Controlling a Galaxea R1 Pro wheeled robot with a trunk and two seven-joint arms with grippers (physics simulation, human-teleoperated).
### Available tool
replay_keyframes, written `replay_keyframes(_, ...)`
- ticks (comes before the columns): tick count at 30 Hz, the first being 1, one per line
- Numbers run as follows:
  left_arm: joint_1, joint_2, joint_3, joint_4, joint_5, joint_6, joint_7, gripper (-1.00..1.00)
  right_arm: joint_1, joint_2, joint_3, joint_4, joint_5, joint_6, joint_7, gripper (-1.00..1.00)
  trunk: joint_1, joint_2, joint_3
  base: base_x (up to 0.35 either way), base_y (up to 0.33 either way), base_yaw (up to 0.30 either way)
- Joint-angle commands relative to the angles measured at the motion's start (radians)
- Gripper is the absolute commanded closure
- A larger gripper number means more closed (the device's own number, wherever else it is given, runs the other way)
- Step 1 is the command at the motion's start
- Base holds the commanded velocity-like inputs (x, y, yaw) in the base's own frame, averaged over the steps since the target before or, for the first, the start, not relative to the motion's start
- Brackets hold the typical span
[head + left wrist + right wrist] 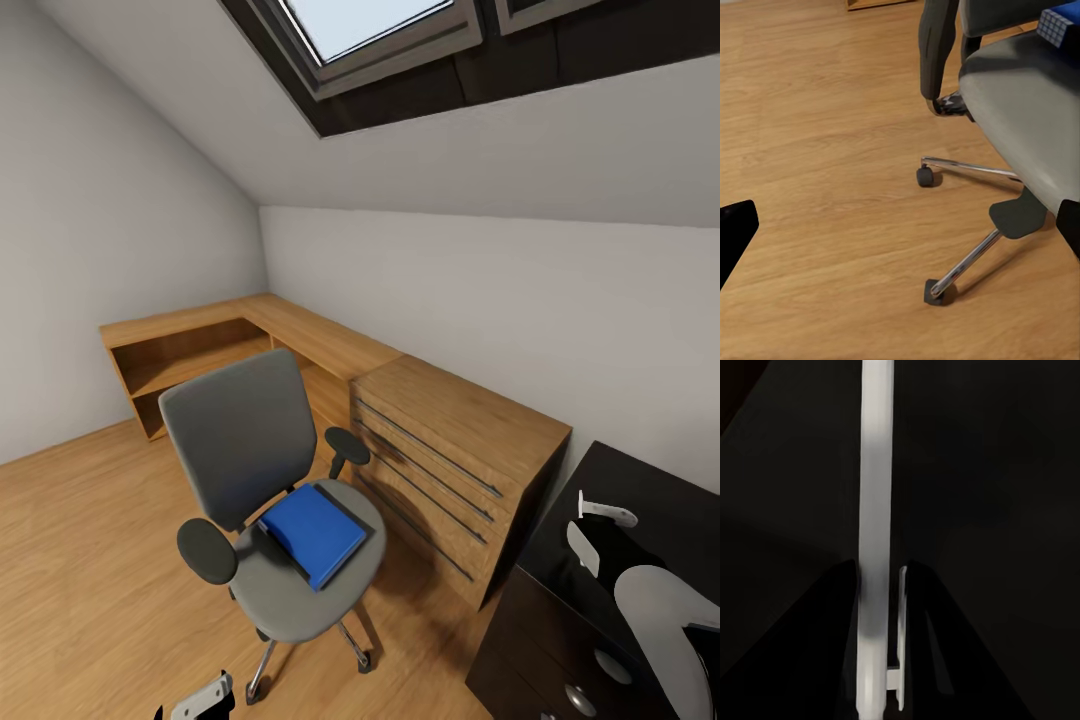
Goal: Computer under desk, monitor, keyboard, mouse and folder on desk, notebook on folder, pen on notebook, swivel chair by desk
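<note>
**Chair with folder standing on the wood floor, desk corner at the right**

The left gripper (900, 225) is hanging low over the floor (817, 150) with its dark fingers (735, 232) spread wide apart, holding nothing; one finger is showing at each side edge of the left wrist view. In the head view a pale piece of that gripper (205, 697) is peeking in at the bottom edge, just beside the chair's base. The right gripper is pointing at a black surface, and a white upright edge (874, 540) is running through the middle of the right wrist view; I cannot tell whether its jaws are apart or together.

The chair (270, 480) is standing on the floor, its chrome legs (967, 262) and castors (925, 177) resting on the boards. The folder (313, 533) is lying flat on the seat, slightly skewed, between the two armrests.

Behind the chair a light-wood shelf unit (200, 350) is running along the wall into a wooden drawer chest (450, 460). Just right of the chest, the black desk (560, 560) is coming into view, with round silver knobs (578, 700) on its drawers and white parts (660, 610) above it. A skylight (370, 30) is sitting in the sloped ceiling.
</note>
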Motion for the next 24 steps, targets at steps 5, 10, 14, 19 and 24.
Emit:
replay_keyframes(5, -0.001, 0.0, -0.008, -0.001, 0.001, -0.004, 0.01, -1.0, 0.0, 0.0, 0.0, -0.002, -0.007, 0.004, -0.004, -1.0, 0.0, -0.001, -0.001, 0.0, 0.0, 0.0)
replay_keyframes(10, -0.001, 0.0, -0.008, -0.001, 0.001, -0.004, 0.01, -1.0, 0.0, 0.0, 0.004, -0.002, -0.007, 0.004, -0.004, -1.0, 0.0, -0.001, -0.001, 0.0, 0.0, 0.0)
replay_keyframes(14, -0.001, 0.0, -0.008, -0.001, 0.001, -0.004, 0.01, -1.0, 0.0, 0.0, 0.017, -0.002, -0.008, 0.004, -0.004, -1.0, 0.0, -0.001, -0.001, 0.0, 0.0, 0.0)
replay_keyframes(19, -0.001, 0.0, -0.008, -0.001, 0.001, -0.004, 0.01, -1.0, 0.0, 0.0, 0.021, -0.002, -0.008, 0.004, -0.004, -1.0, 0.0, -0.001, -0.001, 0.0, 0.0, 0.0)
replay_keyframes(24, -0.001, 0.006, -0.007, -0.001, 0.001, 0.002, 0.006, -1.0, 0.0, 0.0, 0.018, -0.038, -0.011, -0.026, 0.004, -1.0, 0.0, -0.001, -0.001, 0.0, 0.0, 0.0)
